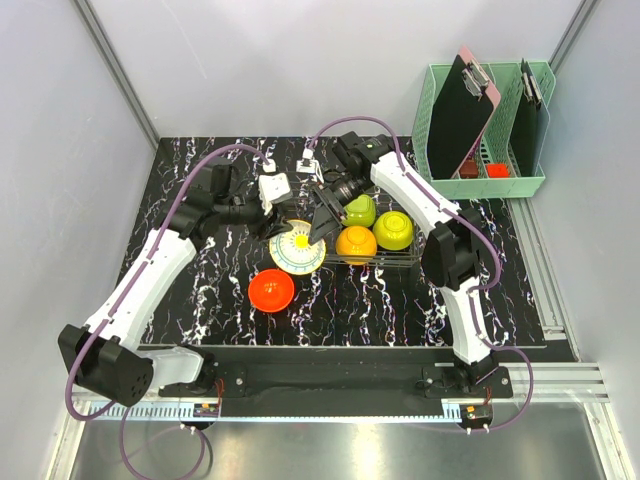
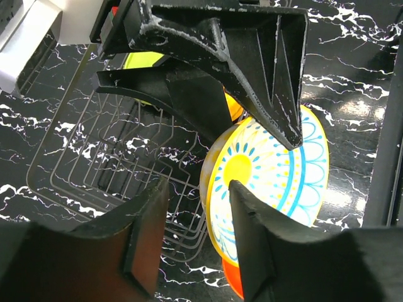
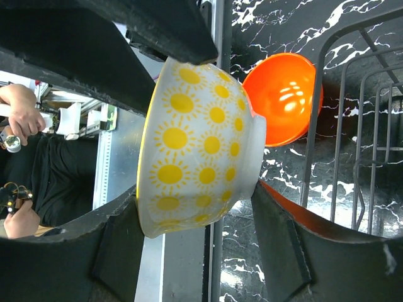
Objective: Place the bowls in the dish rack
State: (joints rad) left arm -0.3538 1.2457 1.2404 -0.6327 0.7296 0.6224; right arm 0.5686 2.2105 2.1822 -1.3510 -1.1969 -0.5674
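Three bowls sit inside the dish rack. In the top view we find the lime green bowl at 11 o'clock, the yellow-green bowl at 3 o'clock and the orange bowl between 7 and 8 o'clock. The three are close together.

We note the cream-white bowl at the rack's 9 o'clock end. It is tipped up on edge, with its patterned inside facing away from the rack. The right gripper has its jaws closed on this bowl, one finger on either side. Whether the bowl rests on the wire, we cannot tell.

We record the left gripper just beside that bowl, on the side away from the rack. Its jaws stand apart with the bowl's rim between them.

The red-orange bowl stands mouth up on the table, at 7 o'clock from the rack and clear of it. It is near the cream-white bowl.

A mint-green basket holding clipboards stands at 2 o'clock, off the dark tabletop.
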